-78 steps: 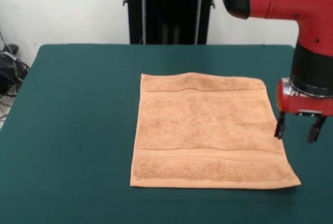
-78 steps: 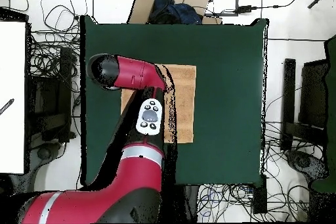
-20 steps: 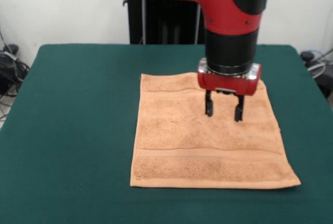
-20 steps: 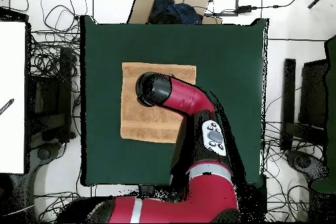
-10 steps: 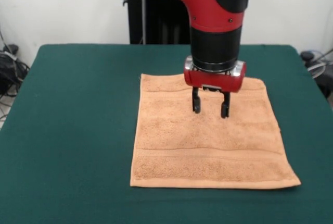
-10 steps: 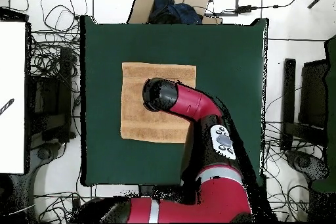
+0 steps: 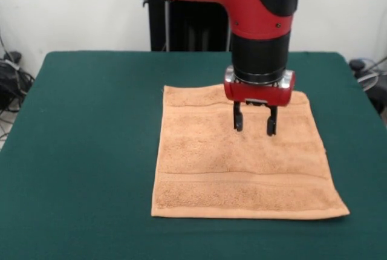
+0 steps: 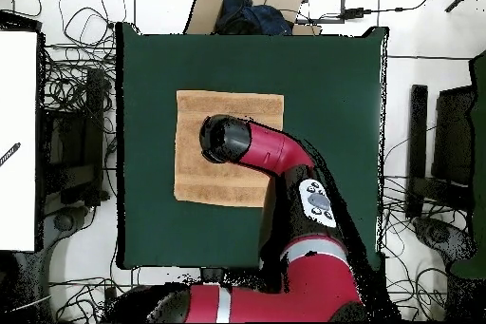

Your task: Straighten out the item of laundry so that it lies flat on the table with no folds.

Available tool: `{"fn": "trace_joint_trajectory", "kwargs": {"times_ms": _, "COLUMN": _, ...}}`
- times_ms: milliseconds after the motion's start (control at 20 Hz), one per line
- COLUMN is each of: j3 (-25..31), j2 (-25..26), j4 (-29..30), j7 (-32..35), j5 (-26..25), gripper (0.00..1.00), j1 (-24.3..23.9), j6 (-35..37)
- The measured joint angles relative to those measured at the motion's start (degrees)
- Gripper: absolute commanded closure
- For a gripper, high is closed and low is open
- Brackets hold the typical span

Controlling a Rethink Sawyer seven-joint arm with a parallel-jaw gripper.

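Observation:
The peach-orange towel [image 7: 242, 163] lies spread flat on the dark green table [image 7: 91, 151], roughly square, with woven bands near its near and far edges. It also shows in the overhead view [image 8: 204, 111]. My gripper [image 7: 254, 126] hangs open and empty above the towel's middle, its two black fingers apart and pointing down. In the overhead view the arm's end [image 8: 224, 140] covers the gripper and the towel's middle.
The table [image 8: 323, 83] has wide green margins around the towel on all sides. Cables and boxes lie on the floor [image 8: 71, 102] beyond the table edges. The black pedestal [image 7: 187, 30] stands behind the far edge.
My gripper has shifted slightly left and toward the far edge in the front view, staying open above the towel. The towel has not moved.

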Motion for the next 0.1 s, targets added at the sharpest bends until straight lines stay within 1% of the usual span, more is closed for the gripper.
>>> {"fn": "trace_joint_trajectory", "kwargs": {"times_ms": 100, "j3": 0.1, "j2": 0.0, "j4": 0.1, "j7": 0.0, "j5": 0.0, "gripper": 0.00, "j1": 0.0, "j6": 0.0}}
